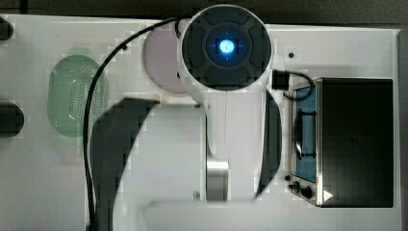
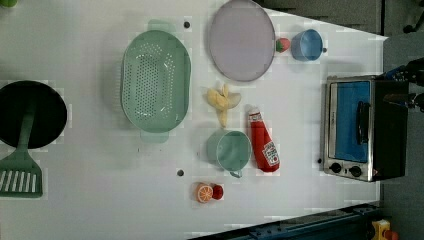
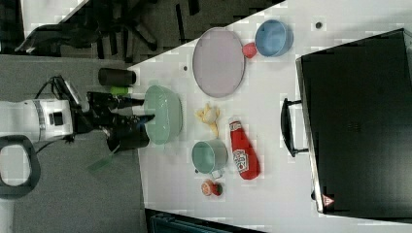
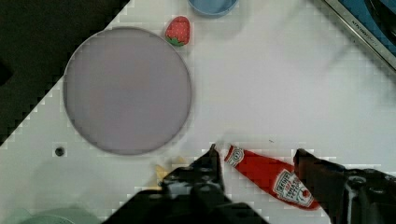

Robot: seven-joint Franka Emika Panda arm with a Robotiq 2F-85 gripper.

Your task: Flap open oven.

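Gripper [image 4: 256,154]: fingers are spread apart; nothing is held between them.
Below gripper: a ketchup bottle [image 4: 271,176] is seen lying flat between the fingers, on the table [image 4: 280,93].
Nearby: a purple plate [image 4: 127,91], a strawberry [image 4: 178,31] and a blue cup [image 4: 212,5] are seen beyond the bottle.
Oven [image 2: 364,128]: placed at the left view's right edge of the table; door shut, bar handle [image 2: 361,122] over blue glass, two knobs [image 2: 345,169] beside the door.
Separation: gripper and oven are well apart.

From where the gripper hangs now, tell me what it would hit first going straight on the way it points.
Probably the bare table top, just beyond the ketchup bottle's cap, between the bottle and the plate. Height above it is unclear.
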